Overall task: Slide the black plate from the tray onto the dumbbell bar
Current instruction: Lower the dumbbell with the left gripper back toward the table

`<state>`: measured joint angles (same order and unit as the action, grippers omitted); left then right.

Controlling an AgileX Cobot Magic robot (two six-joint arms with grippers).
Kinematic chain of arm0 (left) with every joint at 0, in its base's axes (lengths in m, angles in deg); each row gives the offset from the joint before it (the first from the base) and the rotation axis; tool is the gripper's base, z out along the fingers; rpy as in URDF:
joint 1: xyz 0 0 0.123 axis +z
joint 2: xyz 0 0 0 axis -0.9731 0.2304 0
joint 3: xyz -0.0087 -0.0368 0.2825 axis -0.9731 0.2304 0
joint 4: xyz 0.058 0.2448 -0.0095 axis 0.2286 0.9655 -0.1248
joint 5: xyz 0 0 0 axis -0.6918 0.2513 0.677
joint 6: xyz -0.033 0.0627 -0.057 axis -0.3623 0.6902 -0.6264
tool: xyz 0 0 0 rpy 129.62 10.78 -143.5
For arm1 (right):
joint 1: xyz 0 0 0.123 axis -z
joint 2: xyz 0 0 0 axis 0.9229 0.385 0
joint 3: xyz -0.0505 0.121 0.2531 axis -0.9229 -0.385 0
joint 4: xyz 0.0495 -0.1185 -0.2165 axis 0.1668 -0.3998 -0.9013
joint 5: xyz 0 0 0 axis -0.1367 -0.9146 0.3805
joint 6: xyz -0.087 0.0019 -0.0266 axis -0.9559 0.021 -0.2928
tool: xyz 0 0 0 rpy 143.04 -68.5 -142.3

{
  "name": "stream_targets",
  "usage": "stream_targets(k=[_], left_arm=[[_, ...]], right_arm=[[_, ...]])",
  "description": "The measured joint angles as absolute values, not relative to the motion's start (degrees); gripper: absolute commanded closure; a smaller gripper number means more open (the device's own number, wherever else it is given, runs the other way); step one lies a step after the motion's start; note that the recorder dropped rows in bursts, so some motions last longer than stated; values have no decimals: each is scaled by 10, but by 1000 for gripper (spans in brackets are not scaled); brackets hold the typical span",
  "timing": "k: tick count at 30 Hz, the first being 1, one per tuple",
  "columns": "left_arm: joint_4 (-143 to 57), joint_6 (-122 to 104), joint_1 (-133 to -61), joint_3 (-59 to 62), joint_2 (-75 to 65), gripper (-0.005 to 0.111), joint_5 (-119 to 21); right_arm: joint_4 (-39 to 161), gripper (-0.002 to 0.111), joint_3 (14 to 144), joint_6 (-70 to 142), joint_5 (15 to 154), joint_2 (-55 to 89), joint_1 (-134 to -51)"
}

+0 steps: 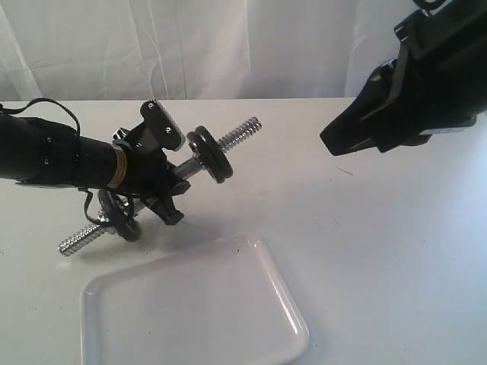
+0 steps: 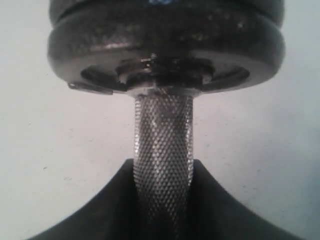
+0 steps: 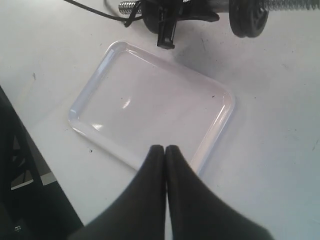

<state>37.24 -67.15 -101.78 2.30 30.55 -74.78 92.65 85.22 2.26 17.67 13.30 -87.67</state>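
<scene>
My left gripper (image 1: 169, 171) is shut on the knurled middle of the dumbbell bar (image 1: 240, 131) and holds it tilted above the table, one threaded end high at the right. Two black discs sit pressed together on that raised end. The outer of them is the black plate (image 1: 218, 158). A third black disc (image 1: 122, 224) sits on the low left end. In the left wrist view the fingers (image 2: 112, 205) clamp the bar (image 2: 163, 135) just below the inner disc (image 2: 165, 45). The white tray (image 1: 289, 304) lies bare in front. My right gripper (image 1: 327, 143) hangs shut and holding nothing, high at the right.
The right wrist view looks down past the shut gripper (image 3: 165, 149) onto the tray (image 3: 222, 107), with the discs (image 3: 248, 20) and bar (image 3: 290, 4) beyond it. A black cable (image 3: 100, 10) trails near the left arm. A white curtain backs the white table (image 1: 396, 251).
</scene>
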Motion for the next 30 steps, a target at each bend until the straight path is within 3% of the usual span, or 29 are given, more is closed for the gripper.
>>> stream_targets(k=[9,30], left_arm=[[405,-686,-1020,23,309,107,-806],[483,-743,-1021,21,345,107,-758]], right_arm=[[927,108,852,23,177,133,-877],[927,108,852,23,178,133,-877]])
